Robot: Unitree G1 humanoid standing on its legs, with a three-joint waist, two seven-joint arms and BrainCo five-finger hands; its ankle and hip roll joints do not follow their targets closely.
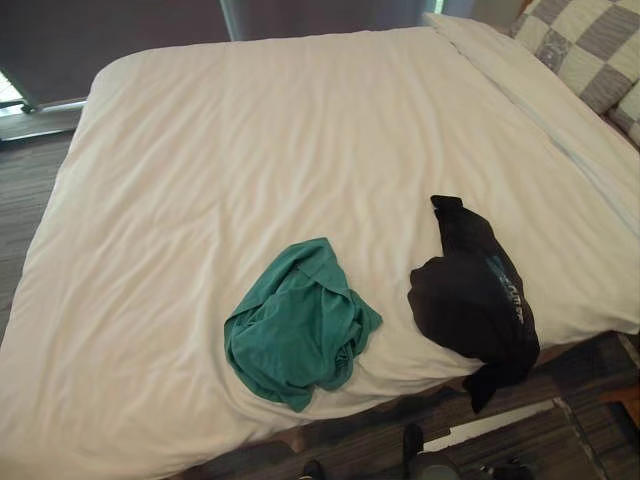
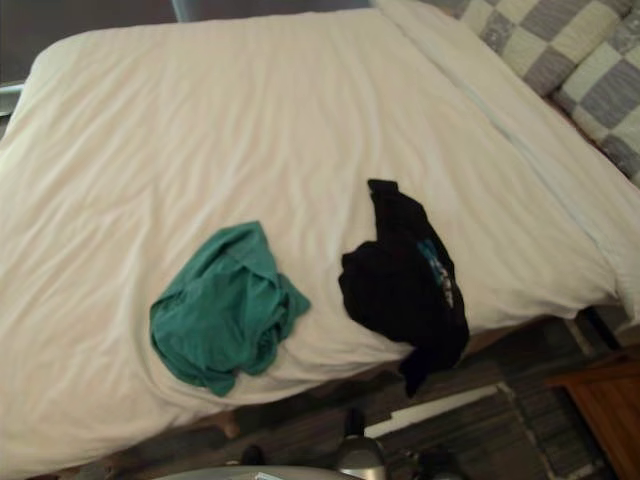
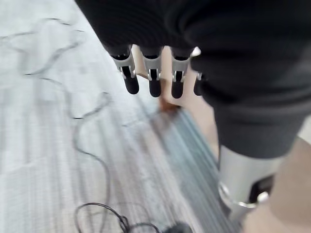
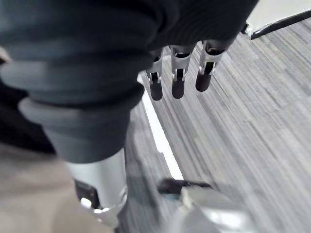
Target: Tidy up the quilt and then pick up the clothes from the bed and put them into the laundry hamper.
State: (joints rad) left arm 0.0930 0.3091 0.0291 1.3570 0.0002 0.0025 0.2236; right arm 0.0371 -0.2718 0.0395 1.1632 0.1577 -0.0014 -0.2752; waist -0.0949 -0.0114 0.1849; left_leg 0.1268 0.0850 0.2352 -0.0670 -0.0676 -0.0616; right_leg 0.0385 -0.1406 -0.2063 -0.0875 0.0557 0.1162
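Note:
A white quilt (image 1: 300, 140) lies spread flat over the bed. On its near part a crumpled green garment (image 1: 298, 325) rests left of a black garment (image 1: 472, 290). The black one's lower end hangs over the bed's near edge. My left hand (image 3: 151, 77) hangs above the grey floor with straight fingers and holds nothing. My right hand (image 4: 177, 77) also hangs over the floor, fingers straight and empty.
Checked grey-and-cream pillows (image 1: 585, 45) lie at the bed's far right corner. A wooden piece of furniture (image 2: 605, 410) stands on the striped floor by the bed's near right corner. Dark curtains (image 1: 120, 35) run behind the bed.

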